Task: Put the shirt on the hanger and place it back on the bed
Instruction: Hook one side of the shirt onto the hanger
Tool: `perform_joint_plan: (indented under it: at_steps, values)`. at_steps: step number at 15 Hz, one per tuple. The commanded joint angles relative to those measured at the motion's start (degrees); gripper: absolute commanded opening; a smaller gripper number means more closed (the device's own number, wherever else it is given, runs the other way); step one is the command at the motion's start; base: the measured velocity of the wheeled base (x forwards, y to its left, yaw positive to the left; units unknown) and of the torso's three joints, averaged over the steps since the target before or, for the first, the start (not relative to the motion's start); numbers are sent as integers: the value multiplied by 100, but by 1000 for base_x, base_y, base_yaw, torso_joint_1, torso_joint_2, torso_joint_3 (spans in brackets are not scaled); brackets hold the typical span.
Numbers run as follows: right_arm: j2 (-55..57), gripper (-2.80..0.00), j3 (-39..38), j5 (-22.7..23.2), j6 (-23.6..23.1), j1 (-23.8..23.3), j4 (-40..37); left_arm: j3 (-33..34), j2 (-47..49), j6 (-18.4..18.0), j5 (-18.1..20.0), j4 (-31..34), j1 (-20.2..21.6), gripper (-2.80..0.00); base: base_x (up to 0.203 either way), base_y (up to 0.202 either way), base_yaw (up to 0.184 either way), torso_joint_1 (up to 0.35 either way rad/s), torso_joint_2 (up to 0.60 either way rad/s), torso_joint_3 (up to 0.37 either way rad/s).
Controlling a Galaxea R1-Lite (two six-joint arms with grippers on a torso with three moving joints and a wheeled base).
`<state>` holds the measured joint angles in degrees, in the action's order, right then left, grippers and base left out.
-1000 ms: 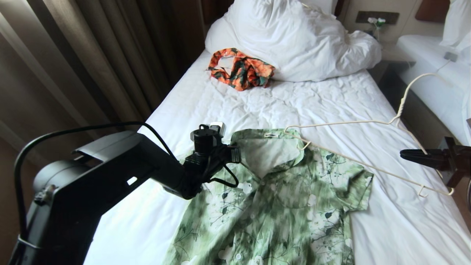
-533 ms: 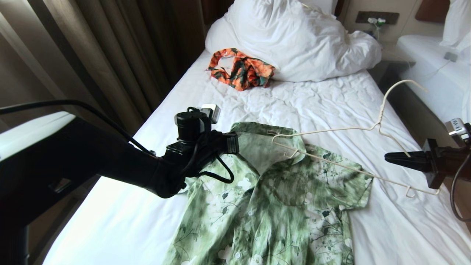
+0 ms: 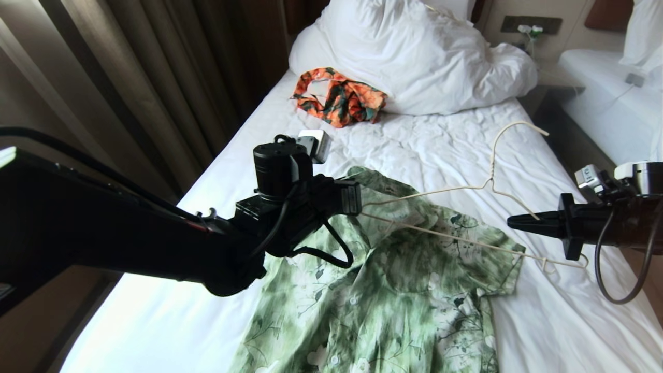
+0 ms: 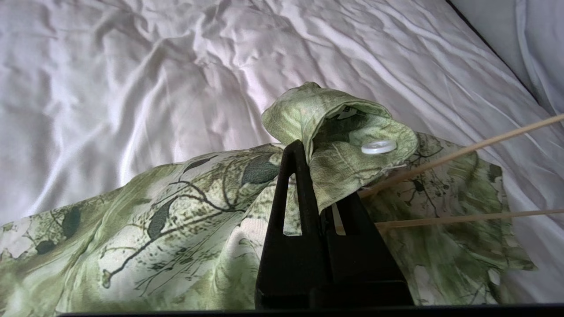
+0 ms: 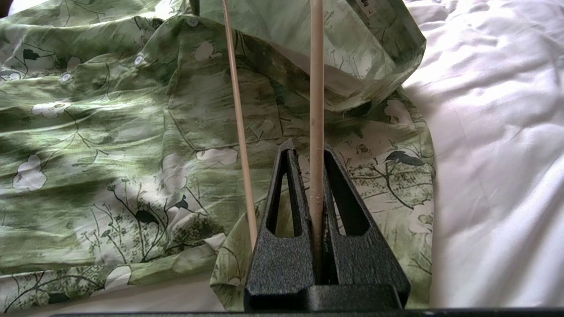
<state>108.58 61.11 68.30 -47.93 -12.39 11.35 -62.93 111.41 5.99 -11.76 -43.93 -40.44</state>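
Looking down in the head view, one shirt (image 3: 393, 290) lies on the bed (image 3: 445, 150), collar toward twelve o'clock; the single hanger (image 3: 466, 217) runs with its long axis from three to nine o'clock, its near tip poking into the collar. The right gripper (image 3: 510, 221), at three o'clock, is nearer the hanger; the left gripper (image 3: 357, 199) sits at the collar. In the left wrist view, the left gripper (image 4: 315, 176) is pinching the collar's edge. In the right wrist view, the right gripper (image 5: 315, 167) is pressed tight on one hanger wire.
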Motion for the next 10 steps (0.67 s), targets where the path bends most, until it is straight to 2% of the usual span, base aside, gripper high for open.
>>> perform_joint_plan:
  at_steps: [1, 5, 10]
  values:
    - [41, -280, 33, -44, -23, 118, 8, -1, -38, 7, -81, -22, -375, -280, 0, 0, 0, 0, 0, 0]
    - [-9, -280, 139, -221, 48, 151, 8, -100, 24, 34, -213, -26, -1115, -280, 0, 0, 0, 0, 0, 0]
    - [-141, -280, -71, -229, 197, 511, 7, -909, 318, 51, -362, 342, -1629, -280, 0, 0, 0, 0, 0, 0]
